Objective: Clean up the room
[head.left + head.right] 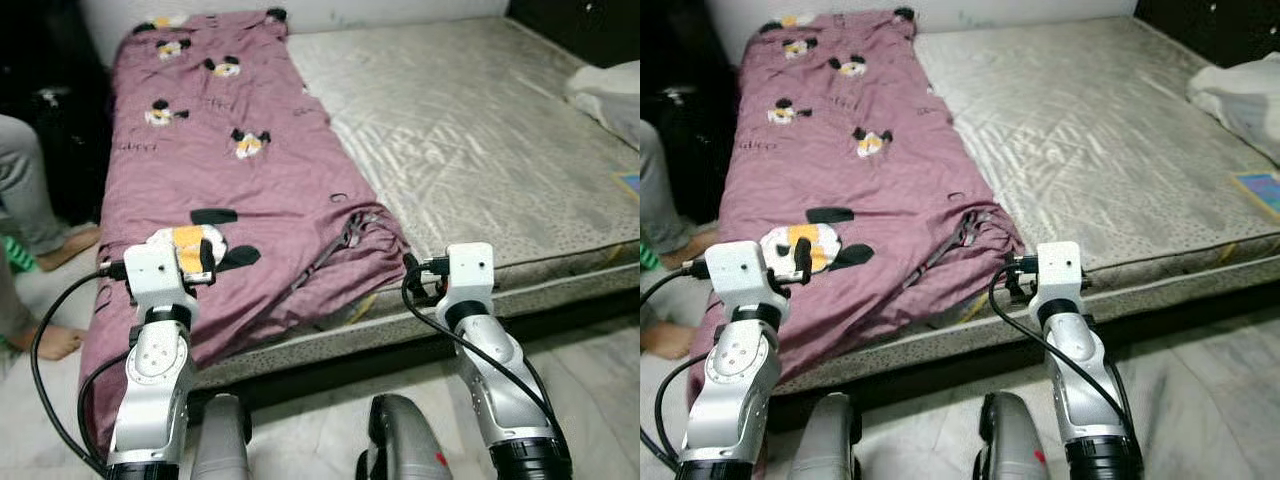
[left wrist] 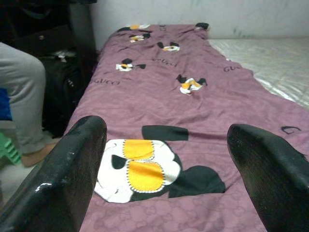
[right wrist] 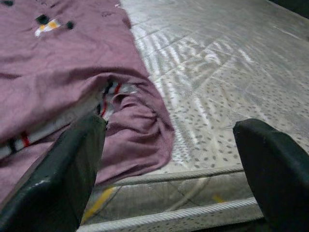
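Legs of a seated person (image 1: pixel 25 205) flank the bed. Left gripper (image 2: pixel 164 179) hovers open-fingered over the mauve cartoon-print bedsheet (image 1: pixel 220 170) covering the grey mattress (image 1: pixel 470 140)'s left half; right gripper (image 3: pixel 169 169), also spread, nears its bunched corner. Bed-making seems underway; next, grasp that edge.

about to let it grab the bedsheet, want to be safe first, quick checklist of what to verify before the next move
1. Left gripper open: ok, fingers wide apart over the purple sheet.
2. Right gripper open: ok, spread before the bunched sheet corner.
3. Sheet free to pull: ok, nothing lies on it.
4. Sheet spread over the mattress: not ok, it covers the left half alone.
5. Person's feet near the left arm: not ok, close beside the bed.
6. White bundle at the far right: cannot tell what it is.
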Tool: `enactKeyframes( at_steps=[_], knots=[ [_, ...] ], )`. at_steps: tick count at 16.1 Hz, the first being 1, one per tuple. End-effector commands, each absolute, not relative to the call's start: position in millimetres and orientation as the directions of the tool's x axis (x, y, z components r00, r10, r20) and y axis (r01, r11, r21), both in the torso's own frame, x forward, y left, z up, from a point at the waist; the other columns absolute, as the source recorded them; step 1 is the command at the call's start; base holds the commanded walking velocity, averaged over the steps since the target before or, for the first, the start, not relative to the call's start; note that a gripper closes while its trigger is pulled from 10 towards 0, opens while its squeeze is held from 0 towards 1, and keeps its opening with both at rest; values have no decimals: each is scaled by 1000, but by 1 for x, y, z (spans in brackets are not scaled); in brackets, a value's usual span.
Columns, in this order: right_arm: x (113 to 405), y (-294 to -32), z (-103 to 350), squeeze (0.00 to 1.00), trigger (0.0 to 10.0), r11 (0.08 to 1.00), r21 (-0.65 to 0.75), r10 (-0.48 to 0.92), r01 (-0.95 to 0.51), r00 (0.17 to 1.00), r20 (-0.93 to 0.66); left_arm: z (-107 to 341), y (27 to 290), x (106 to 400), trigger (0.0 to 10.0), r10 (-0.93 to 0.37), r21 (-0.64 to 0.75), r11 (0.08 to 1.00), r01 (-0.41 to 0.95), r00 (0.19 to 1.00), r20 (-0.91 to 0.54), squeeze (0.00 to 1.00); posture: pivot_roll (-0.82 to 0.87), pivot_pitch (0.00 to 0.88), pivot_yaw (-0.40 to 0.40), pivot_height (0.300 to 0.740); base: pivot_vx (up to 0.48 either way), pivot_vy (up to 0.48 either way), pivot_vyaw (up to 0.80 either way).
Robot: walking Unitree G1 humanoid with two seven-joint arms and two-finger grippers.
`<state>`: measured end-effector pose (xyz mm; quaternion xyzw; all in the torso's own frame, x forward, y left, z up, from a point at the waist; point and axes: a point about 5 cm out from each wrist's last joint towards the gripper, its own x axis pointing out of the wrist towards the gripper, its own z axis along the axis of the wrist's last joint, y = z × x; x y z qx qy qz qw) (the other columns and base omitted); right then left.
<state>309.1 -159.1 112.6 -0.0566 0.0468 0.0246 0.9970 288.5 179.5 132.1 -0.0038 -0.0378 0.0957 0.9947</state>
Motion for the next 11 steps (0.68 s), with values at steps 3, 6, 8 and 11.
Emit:
enactKeyframes(
  at_steps=[3,6,8,11],
  knots=[
    [309,-148,113,0,10000,990,-100,91,-100,992,-92,132,182,286,10000,202,-10,979,-202,976,76,0,2,164,-9,607,0,0,533],
    [306,-147,109,0,10000,990,-85,104,-112,989,-103,132,181,286,10000,195,-14,981,-194,978,73,0,0,168,-5,607,0,0,0],
    [305,-146,108,0,10000,990,-77,114,-122,988,-100,132,181,287,10000,191,-17,982,-191,979,73,0,-1,168,-5,597,0,0,0],
    [305,-146,107,0,10000,989,-77,118,-127,988,-103,133,179,287,10000,188,-21,982,-187,979,75,0,-1,170,-6,567,0,0,0]
  ],
)
